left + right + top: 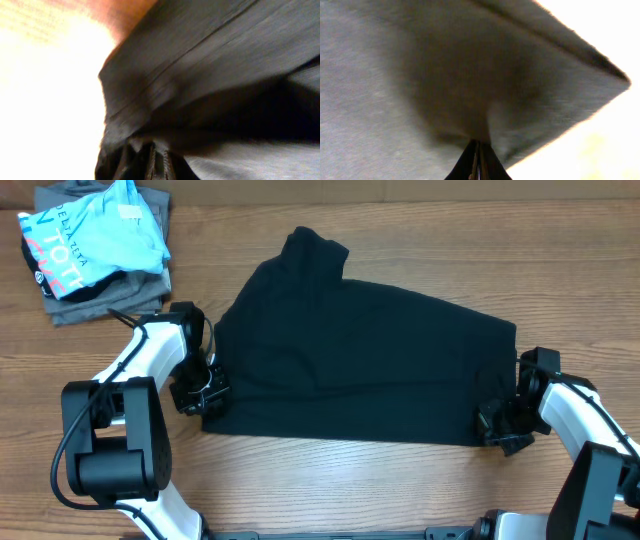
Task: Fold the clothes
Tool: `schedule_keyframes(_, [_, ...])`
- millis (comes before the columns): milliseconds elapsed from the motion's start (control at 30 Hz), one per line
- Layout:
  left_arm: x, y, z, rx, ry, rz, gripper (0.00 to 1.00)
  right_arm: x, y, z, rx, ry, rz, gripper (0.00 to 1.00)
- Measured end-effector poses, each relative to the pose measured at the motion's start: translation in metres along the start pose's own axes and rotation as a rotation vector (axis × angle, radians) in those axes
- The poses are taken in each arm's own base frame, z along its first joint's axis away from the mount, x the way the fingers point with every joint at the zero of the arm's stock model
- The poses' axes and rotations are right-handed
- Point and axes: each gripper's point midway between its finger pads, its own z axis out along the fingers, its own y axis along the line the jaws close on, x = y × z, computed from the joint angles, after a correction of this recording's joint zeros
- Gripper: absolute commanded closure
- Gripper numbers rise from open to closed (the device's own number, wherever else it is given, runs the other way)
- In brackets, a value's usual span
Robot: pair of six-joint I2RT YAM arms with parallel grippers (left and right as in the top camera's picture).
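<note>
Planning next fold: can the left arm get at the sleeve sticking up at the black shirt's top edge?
Probably not yet: left end effector is shut on the black shirt's near corner; sleeve itself lies uncovered.

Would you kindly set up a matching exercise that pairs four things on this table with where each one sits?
1. plain black soft-fabric T-shirt
2. light blue shirt with white and red lettering
3. folded grey garments
4. right gripper

A. under the light blue shirt
B. pinching the black T-shirt's corner
C. spread across the middle of the wooden table
D. top of the pile, far left corner

Pairs: 1-C, 2-D, 3-A, 4-B
</note>
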Motion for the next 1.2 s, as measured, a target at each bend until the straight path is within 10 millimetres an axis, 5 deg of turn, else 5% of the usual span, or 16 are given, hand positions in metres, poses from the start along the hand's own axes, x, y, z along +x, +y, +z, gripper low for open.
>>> schedule_keyframes(167, [0.009, 0.005, -0.001, -0.022, 0.032, -0.028, 0.92, -0.003, -0.026, -0.008, 0.099, -0.017, 0.081, 0.96])
schedule_keyframes(333, [0.010, 0.003, -0.026, 0.019, -0.055, -0.044, 0.82, -0.022, -0.024, -0.042, 0.045, -0.113, 0.133, 0.91])
schedule_keyframes(400, [0.007, -0.001, -0.047, 0.063, -0.138, -0.039, 0.70, -0.033, -0.015, -0.061, -0.012, -0.164, 0.119, 0.74])
schedule_keyframes(500, [0.000, -0.014, -0.084, 0.165, -0.295, 0.005, 0.30, -0.044, 0.008, -0.090, -0.117, -0.224, 0.049, 0.12])
schedule_keyframes(533, [-0.003, -0.020, -0.097, 0.202, -0.349, 0.026, 0.16, -0.047, 0.018, -0.100, -0.157, -0.238, 0.015, 0.03])
schedule_keyframes(600, [-0.007, -0.032, -0.119, 0.261, -0.446, 0.078, 0.00, -0.054, 0.042, -0.122, -0.253, -0.272, -0.065, 0.00])
schedule_keyframes(800, [-0.025, -0.088, -0.190, 0.396, -0.679, 0.273, 0.00, -0.058, 0.095, -0.176, -0.487, -0.333, -0.241, 0.00])
schedule_keyframes(967, [-0.057, -0.140, -0.255, 0.465, -0.843, 0.401, 0.00, -0.040, 0.106, -0.178, -0.519, -0.297, -0.352, 0.00])
schedule_keyframes(1067, [-0.091, -0.168, -0.267, 0.457, -0.878, 0.448, 0.00, -0.024, 0.109, -0.171, -0.489, -0.272, -0.418, 0.00])
schedule_keyframes(1200, [-0.139, -0.204, -0.251, 0.416, -0.873, 0.506, 0.00, -0.012, 0.111, -0.164, -0.441, -0.270, -0.477, 0.00])
